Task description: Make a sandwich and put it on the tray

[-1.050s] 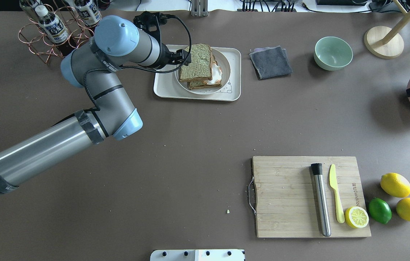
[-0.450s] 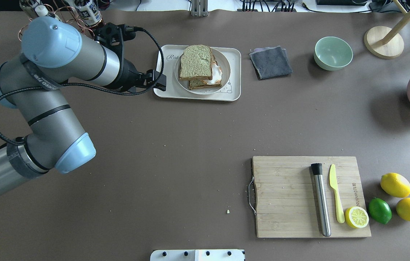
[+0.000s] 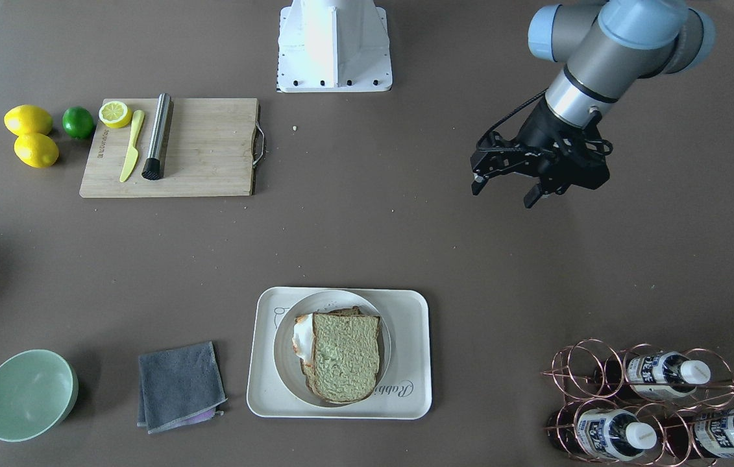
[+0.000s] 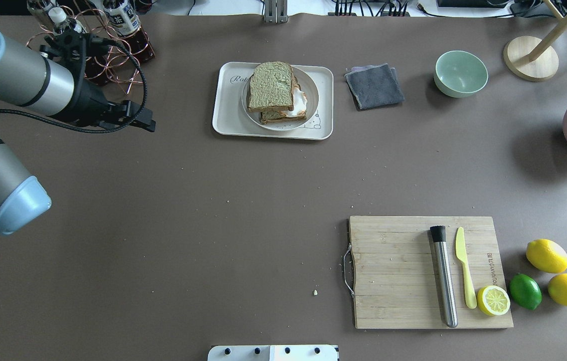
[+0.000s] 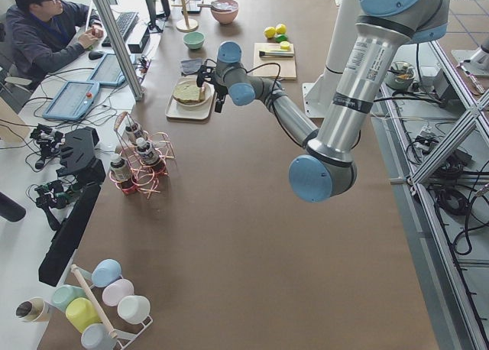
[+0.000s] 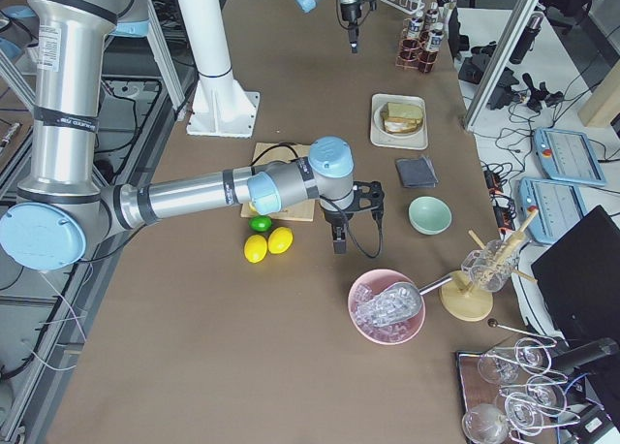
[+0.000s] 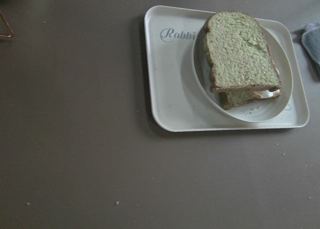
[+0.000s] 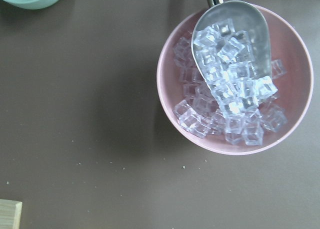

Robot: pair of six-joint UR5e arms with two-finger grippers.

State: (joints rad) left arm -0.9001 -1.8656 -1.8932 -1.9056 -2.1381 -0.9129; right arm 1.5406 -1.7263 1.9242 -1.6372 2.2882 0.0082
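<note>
The sandwich (image 4: 272,89), two greenish-tan slices with white egg showing at one side, lies on a round white plate (image 4: 312,93). The plate stands on the cream tray (image 4: 226,113) at the far middle of the table. Sandwich (image 7: 241,53) and tray (image 7: 170,94) also show in the left wrist view, and in the front view (image 3: 344,355) (image 3: 409,311). My left gripper (image 3: 503,192) is open and empty, held above bare table well to the tray's left (image 4: 144,119). My right gripper (image 6: 338,238) shows only in the exterior right view; it is open.
A copper rack of bottles (image 4: 87,50) stands behind the left gripper. A grey cloth (image 4: 374,85) and green bowl (image 4: 460,73) lie right of the tray. A pink bowl of ice (image 8: 235,79) sits under the right wrist. The cutting board (image 4: 393,271) carries a muddler, knife and lemon half.
My left gripper has drawn away from the sandwich, moving left across the table, and stays open. The sandwich, plate and tray have not moved. The right arm's tip has left the overhead view.
</note>
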